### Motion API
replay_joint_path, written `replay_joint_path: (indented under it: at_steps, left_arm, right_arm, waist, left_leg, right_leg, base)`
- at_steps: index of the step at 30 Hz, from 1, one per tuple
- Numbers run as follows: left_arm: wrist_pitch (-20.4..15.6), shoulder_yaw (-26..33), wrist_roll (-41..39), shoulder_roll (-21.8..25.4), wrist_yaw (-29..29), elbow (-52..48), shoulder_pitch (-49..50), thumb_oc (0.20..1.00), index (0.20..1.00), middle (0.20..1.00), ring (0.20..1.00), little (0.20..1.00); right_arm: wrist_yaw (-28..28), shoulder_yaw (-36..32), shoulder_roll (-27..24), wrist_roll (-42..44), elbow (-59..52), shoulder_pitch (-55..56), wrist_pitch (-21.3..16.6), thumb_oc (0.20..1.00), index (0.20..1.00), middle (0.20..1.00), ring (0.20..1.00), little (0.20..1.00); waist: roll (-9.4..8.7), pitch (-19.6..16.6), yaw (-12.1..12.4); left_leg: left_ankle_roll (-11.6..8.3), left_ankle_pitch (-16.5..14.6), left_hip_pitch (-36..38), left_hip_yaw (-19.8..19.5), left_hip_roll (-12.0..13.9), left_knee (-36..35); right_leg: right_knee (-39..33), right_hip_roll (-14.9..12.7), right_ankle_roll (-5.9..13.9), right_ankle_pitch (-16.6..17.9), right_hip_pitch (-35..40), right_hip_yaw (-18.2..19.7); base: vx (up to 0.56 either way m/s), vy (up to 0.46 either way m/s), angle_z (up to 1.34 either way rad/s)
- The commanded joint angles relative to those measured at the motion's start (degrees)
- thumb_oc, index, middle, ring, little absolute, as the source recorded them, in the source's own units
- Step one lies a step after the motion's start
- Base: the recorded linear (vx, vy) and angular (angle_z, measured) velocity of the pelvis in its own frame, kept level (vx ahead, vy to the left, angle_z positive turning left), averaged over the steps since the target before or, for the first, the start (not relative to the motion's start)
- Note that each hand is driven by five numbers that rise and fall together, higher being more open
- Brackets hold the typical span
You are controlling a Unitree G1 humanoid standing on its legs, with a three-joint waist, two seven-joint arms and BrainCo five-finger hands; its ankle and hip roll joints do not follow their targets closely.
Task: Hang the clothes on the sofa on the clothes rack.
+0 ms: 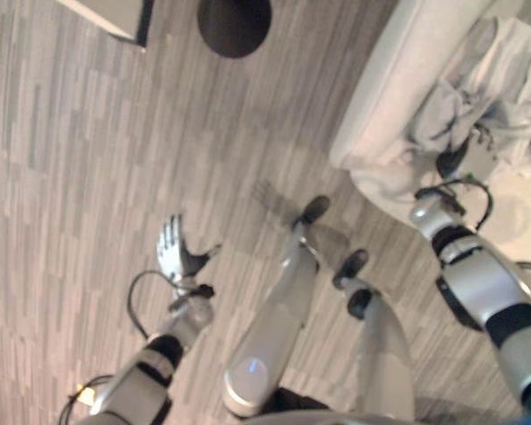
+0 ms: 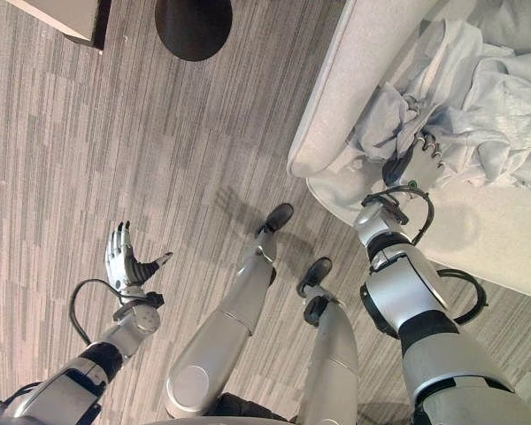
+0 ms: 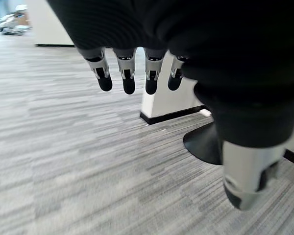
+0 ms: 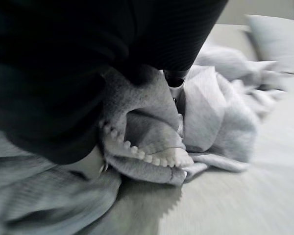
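While the left hand (image 2: 124,259) hangs over the floor (image 2: 115,133), fingers (image 3: 129,78) straight and spread, the right hand (image 2: 422,158) sits in the grey clothes (image 2: 478,97) on the sofa (image 2: 354,80), apparently gripping cloth.

Both eye views look steeply down, sharing the sofa (image 2: 354,80); each wrist view hugs its hand.

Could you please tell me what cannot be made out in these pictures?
- Right hand grip: fingers buried in the grey clothes; in the right wrist view its dark cover hides them.
- Black round base: cut by the top edge, so what stands on it is unseen.
- Sofa: cut by the frame edges.
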Motion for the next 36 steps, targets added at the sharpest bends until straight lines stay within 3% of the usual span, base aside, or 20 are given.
replay_joint_path:
  at_steps: [1, 2, 3, 4, 5, 6, 9, 12, 16, 17, 21, 22, 25, 29, 35, 36]
  left_arm:
    - [-0.8, -0.3, -0.7, 0.7, -2.2, 3.8, -1.3, 1.000, 1.000, 1.000, 1.000, 1.000]
    - [-0.9, -0.5, -0.9, 0.9, -3.0, 3.8, -1.3, 1.000, 1.000, 1.000, 1.000, 1.000]
    - [-0.8, -0.6, -1.2, 1.2, -3.9, 3.8, -1.5, 1.000, 1.000, 1.000, 1.000, 1.000]
    - [-0.8, -0.5, -1.2, 1.2, -3.9, 3.8, -1.4, 1.000, 1.000, 1.000, 1.000, 1.000]
    - [-0.2, 0.0, -1.9, 2.2, -5.8, 3.0, -1.5, 1.000, 1.000, 1.000, 1.000, 1.000]
    - [0.0, 0.4, -2.2, 2.5, -7.0, 2.7, -1.1, 1.000, 1.000, 1.000, 1.000, 1.000]
    - [0.2, 1.8, -3.1, 2.8, -8.3, 2.3, 0.3, 1.000, 1.000, 1.000, 1.000, 1.000]
    - [0.4, 5.3, -5.4, 3.0, -9.6, 2.3, 2.7, 1.000, 1.000, 1.000, 1.000, 1.000]
    - [0.5, 6.7, -5.4, 2.4, -10.6, 1.7, 5.4, 1.000, 1.000, 1.000, 1.000, 1.000]
    - [0.3, 6.8, -4.5, 1.9, -12.4, 0.7, 8.0, 1.000, 1.000, 1.000, 1.000, 1.000]
    - [0.1, 6.6, -3.8, 1.9, -13.7, -0.8, 10.0, 1.000, 1.000, 1.000, 1.000, 1.000]
    - [-0.1, 6.3, -3.0, 1.9, -14.9, -2.2, 11.6, 1.000, 1.000, 1.000, 1.000, 1.000]
    - [0.2, 5.6, -1.8, 1.9, -15.8, -2.8, 12.9, 1.000, 1.000, 1.000, 1.000, 1.000]
    - [1.1, 4.9, -1.8, 2.3, -18.7, -6.5, 15.3, 1.000, 1.000, 1.000, 1.000, 1.000]
    - [1.1, 2.8, -5.0, 1.6, -23.3, -7.4, 13.0, 1.000, 1.000, 1.000, 1.000, 1.000]
    - [0.7, 1.2, -6.8, 1.0, -25.5, -8.0, 10.9, 1.000, 1.000, 1.000, 1.000, 1.000]
  right_arm:
    - [1.7, -5.7, 4.0, 11.8, -7.2, 6.3, -9.9, 0.200, 0.200, 0.200, 0.200, 0.200]
    - [2.4, -6.1, 5.0, 14.6, -9.1, 6.6, -11.5, 0.200, 0.200, 0.200, 0.200, 0.200]
    - [3.4, -6.8, 6.0, 17.9, -11.4, 7.3, -13.7, 0.200, 0.200, 0.200, 0.200, 0.200]
    - [3.5, -6.7, 6.1, 17.9, -11.3, 7.4, -13.7, 0.200, 0.200, 0.200, 0.200, 0.200]
    - [6.0, -8.2, 7.5, 25.2, -17.2, 9.3, -18.0, 0.200, 0.200, 0.200, 0.200, 0.200]
    - [8.1, -8.8, 8.0, 29.3, -20.7, 11.2, -20.2, 0.200, 0.200, 0.200, 0.200, 0.200]
    - [10.7, -9.6, 9.1, 34.1, -27.8, 14.6, -23.4, 0.200, 0.200, 0.200, 0.200, 0.200]
    - [15.7, -11.9, 11.3, 41.9, -44.3, 21.9, -31.0, 0.200, 0.200, 0.200, 0.200, 0.200]
    - [18.6, -13.4, 11.6, 44.0, -55.9, 26.5, -34.8, 0.200, 0.200, 0.200, 0.200, 0.200]
    - [18.5, -15.1, 10.4, 41.8, -65.6, 28.7, -36.6, 0.200, 0.200, 0.200, 0.200, 0.200]
    - [17.6, -16.6, 9.7, 39.8, -70.8, 28.9, -37.1, 0.200, 0.200, 0.200, 0.200, 0.200]
    - [16.2, -18.1, 8.5, 37.3, -73.6, 28.0, -36.8, 0.200, 0.200, 0.200, 0.200, 0.200]
    - [14.6, -19.4, 7.5, 34.9, -74.7, 26.7, -35.8, 0.200, 0.200, 0.200, 0.200, 0.200]
    - [12.9, -19.9, 4.5, 31.6, -76.3, 22.0, -31.2, 0.200, 0.200, 0.200, 0.200, 0.200]
    - [14.3, -16.7, -0.3, 31.2, -71.6, 10.8, -25.8, 0.200, 0.200, 0.200, 0.200, 0.200]
    - [15.0, -15.1, -2.2, 32.5, -67.4, 4.5, -24.6, 0.200, 0.200, 0.200, 0.200, 0.200]
  waist:
    - [-1.25, -0.7, -1.3]
    - [-1.76, -0.7, -1.7]
    - [-1.95, -1.0, -2.2]
    - [-2.38, -0.9, -2.3]
    - [-2.91, -1.7, -3.1]
    - [-3.61, -2.3, -3.6]
    - [-4.60, -3.4, -4.4]
    - [-6.33, -6.5, -5.6]
    - [-7.03, -9.4, -6.2]
    - [-7.10, -12.8, -6.7]
    - [-6.92, -15.5, -7.0]
    - [-6.54, -18.1, -7.1]
    - [-6.03, -20.8, -7.0]
    - [-5.37, -26.6, -7.0]
    - [-6.10, -30.9, -7.1]
    - [-6.13, -32.3, -7.6]
  left_leg:
    - [6.19, -4.8, 1.4, 5.6, -0.4, 3.3]
    - [6.31, -4.8, 2.4, 6.0, 0.1, 2.9]
    - [6.27, -2.7, 3.0, 6.1, 0.7, 1.5]
    - [6.35, -4.6, 3.6, 6.4, 0.5, 2.2]
    - [6.31, -2.4, 5.5, 6.9, 1.4, 0.3]
    - [6.22, -2.2, 6.9, 7.2, 1.7, -0.6]
    - [6.06, -2.0, 9.3, 7.6, 2.0, -2.2]
    - [5.51, -1.5, 13.6, 7.6, 2.1, -5.5]
    - [5.38, -1.3, 16.9, 7.4, 2.0, -7.3]
    - [5.65, -1.1, 19.9, 7.2, 1.8, -9.0]
    - [6.01, -0.5, 22.1, 6.9, 1.7, -10.9]
    - [6.39, 0.0, 24.6, 6.6, 1.6, -13.0]
    - [6.62, 0.7, 27.2, 6.4, 1.3, -15.3]
    - [6.79, 2.0, 32.6, 5.8, 0.6, -20.0]
    - [6.51, 2.2, 37.9, 5.9, 0.5, -22.8]
    - [6.54, 2.3, 39.2, 6.2, 0.8, -23.3]
  right_leg:
    - [-12.5, 3.1, 1.85, 3.6, 14.5, 1.1]
    - [-12.2, 3.0, 1.90, 3.9, 14.7, 1.4]
    - [-12.1, 3.1, 1.80, 5.4, 14.5, 1.2]
    - [-11.9, 2.9, 1.92, 4.2, 15.2, 1.6]
    - [-11.8, 3.0, 1.71, 5.6, 15.6, 1.3]
    - [-12.0, 3.0, 1.57, 5.5, 16.5, 1.4]
    - [-12.4, 2.8, 1.49, 5.4, 18.2, 1.4]
    - [-13.9, 2.6, 1.44, 5.2, 21.2, 1.8]
    - [-14.9, 2.4, 1.71, 5.4, 23.5, 2.3]
    - [-15.7, 2.0, 2.06, 5.8, 25.7, 2.5]
    - [-16.3, 1.6, 2.39, 6.3, 27.1, 2.3]
    - [-16.7, 1.2, 2.68, 6.4, 28.7, 2.1]
    - [-16.8, 0.9, 2.95, 6.4, 30.4, 1.6]
    - [-17.4, -0.1, 3.58, 6.2, 34.5, 0.4]
    - [-17.4, -0.6, 3.89, 5.7, 38.6, 0.1]
    - [-18.1, -0.4, 3.91, 6.2, 39.8, 0.3]
  base:
    - [-0.03, 0.028, -0.09]
    - [-0.11, 0.075, -0.16]
    - [-0.02, 0.025, -0.17]
    - [-0.10, 0.069, -0.26]
    - [-0.02, 0.026, -0.28]
    - [-0.09, 0.067, -0.30]
    - [0.00, -0.005, -0.16]
    - [0.02, -0.017, -0.18]
    - [0.05, 0.007, -0.09]
    - [0.06, 0.028, -0.12]
    - [0.08, 0.034, -0.07]
    - [0.11, 0.053, 0.08]
    - [0.10, 0.060, 0.10]
    - [0.09, 0.056, 0.10]
    - [0.06, 0.021, 0.10]
    - [0.00, 0.000, 0.00]
